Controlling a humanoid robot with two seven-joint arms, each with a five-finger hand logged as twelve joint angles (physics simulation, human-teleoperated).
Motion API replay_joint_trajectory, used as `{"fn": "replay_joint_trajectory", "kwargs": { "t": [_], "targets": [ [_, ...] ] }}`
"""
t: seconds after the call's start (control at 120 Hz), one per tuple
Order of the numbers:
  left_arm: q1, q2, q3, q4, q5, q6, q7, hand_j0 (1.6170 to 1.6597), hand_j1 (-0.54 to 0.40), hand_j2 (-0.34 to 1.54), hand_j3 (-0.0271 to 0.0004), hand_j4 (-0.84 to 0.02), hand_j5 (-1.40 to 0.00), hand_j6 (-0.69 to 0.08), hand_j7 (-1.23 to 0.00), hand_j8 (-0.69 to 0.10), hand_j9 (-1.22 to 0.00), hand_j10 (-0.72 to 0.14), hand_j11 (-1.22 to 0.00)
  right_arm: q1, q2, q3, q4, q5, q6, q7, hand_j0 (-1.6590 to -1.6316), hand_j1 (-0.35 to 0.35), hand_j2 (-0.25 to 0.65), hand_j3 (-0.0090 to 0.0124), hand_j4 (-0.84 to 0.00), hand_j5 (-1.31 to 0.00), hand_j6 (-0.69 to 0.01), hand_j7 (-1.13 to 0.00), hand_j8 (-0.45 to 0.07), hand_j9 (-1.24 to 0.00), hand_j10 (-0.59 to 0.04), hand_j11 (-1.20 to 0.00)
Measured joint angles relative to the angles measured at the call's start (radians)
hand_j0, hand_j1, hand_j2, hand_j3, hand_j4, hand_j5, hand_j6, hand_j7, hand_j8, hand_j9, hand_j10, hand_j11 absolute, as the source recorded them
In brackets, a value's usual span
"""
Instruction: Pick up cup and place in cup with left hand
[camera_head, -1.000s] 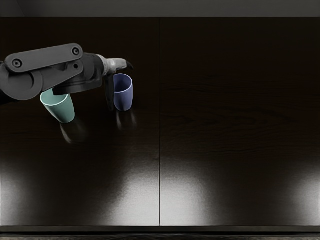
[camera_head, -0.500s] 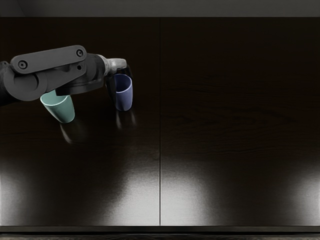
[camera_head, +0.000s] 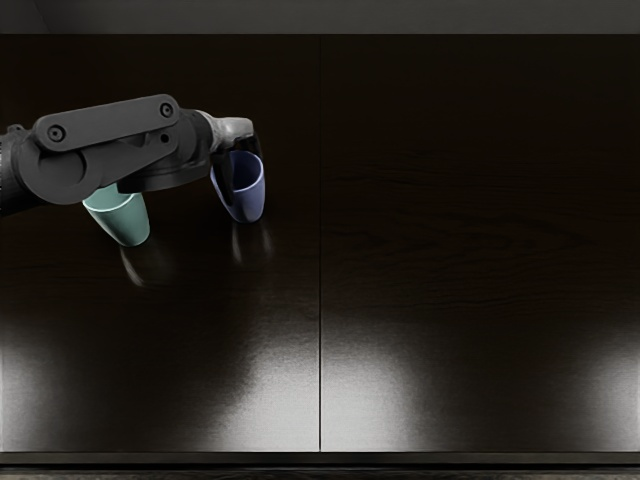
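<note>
My left hand (camera_head: 240, 160) reaches in from the picture's left, over the blue-purple cup (camera_head: 251, 191). One dark finger (camera_head: 225, 180) runs down across the cup's left part, and others bend down at its back rim, so the hand is closed on it. The cup's base is at or close to the table; any gap is too small to tell. A green cup (camera_head: 125, 219) stands to the left, its back rim hidden under my left forearm.
The dark table (camera_head: 450, 250) has a seam down its middle, right of the blue-purple cup. Its front edge runs along the bottom of the picture. The left forearm (camera_head: 110, 150) passes low over the green cup.
My left arm has moved slightly right. The fingers have curled down from above the blue-purple cup to its rim, and the cup's top has shifted a little, showing more of its left side.
</note>
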Motion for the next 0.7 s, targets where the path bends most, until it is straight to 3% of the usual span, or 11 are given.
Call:
{"fn": "replay_joint_trajectory", "kwargs": {
  "t": [0.192,0.217,0.25,0.3,0.35,0.517,0.7],
  "targets": [
    [0.001,-0.014,0.002,0.02,0.0,-0.001,0.0,1.6519,-0.101,0.06,0.0,-0.51,-0.62,-0.314,-0.68,-0.295,-0.71,-0.488,-0.71,0.0,0.0,0.0,0.0,0.0,0.0,0.0,-1.6581,-0.316,-0.006,0.0,-0.028,-0.04,-0.028,-0.04,-0.028,-0.04,-0.028,-0.04],
    [0.005,-0.016,0.002,0.022,0.003,-0.001,0.0,1.6514,-0.108,0.05,0.0001,-0.471,-0.62,-0.321,-0.67,-0.291,-0.71,-0.476,-0.71,0.0,0.0,0.0,0.0,0.0,0.0,0.0,-1.6581,-0.316,-0.006,0.0,-0.028,-0.04,-0.028,-0.04,-0.028,-0.04,-0.028,-0.04],
    [0.006,-0.025,0.002,0.027,0.009,0.002,0.0,1.652,-0.124,0.12,0.0,-0.493,-0.61,-0.355,-0.65,-0.282,-0.7,-0.457,-0.71,0.0,0.0,0.0,0.0,0.0,0.0,0.0,-1.6581,-0.316,-0.006,0.0,-0.028,-0.04,-0.028,-0.04,-0.028,-0.04,-0.028,-0.04],
    [0.003,-0.027,0.001,0.032,0.011,0.003,0.0,1.6534,-0.113,0.26,0.0,-0.566,-0.6,-0.419,-0.62,-0.343,-0.68,-0.524,-0.71,0.0,0.0,0.0,0.0,0.0,0.0,0.0,-1.6581,-0.316,-0.006,0.0,-0.028,-0.04,-0.028,-0.04,-0.028,-0.04,-0.028,-0.04],
    [-0.003,-0.027,0.002,0.034,0.0,-0.004,0.0,1.6541,-0.116,0.31,0.0,-0.565,-0.62,-0.376,-0.64,-0.35,-0.69,-0.553,-0.71,0.0,0.0,0.0,0.0,0.0,0.0,0.0,-1.6581,-0.316,-0.006,0.0,-0.028,-0.04,-0.028,-0.04,-0.028,-0.04,-0.028,-0.04],
    [-0.019,-0.011,0.0,0.028,-0.028,-0.035,0.005,1.6551,-0.126,0.31,0.0,-0.524,-0.68,-0.343,-0.69,-0.327,-0.71,-0.547,-0.72,0.0,0.0,0.0,0.0,0.0,0.0,0.0,-1.6581,-0.316,-0.006,0.0,-0.028,-0.04,-0.028,-0.04,-0.028,-0.04,-0.028,-0.04],
    [-0.038,0.082,-0.02,-0.018,-0.036,-0.075,0.007,1.6559,-0.138,0.33,0.0,-0.503,-0.71,-0.315,-0.71,-0.313,-0.72,-0.539,-0.72,0.0,0.0,0.0,0.0,0.0,0.0,0.0,-1.6581,-0.316,-0.006,0.0,-0.028,-0.04,-0.028,-0.04,-0.028,-0.04,-0.028,-0.04]
  ]
}}
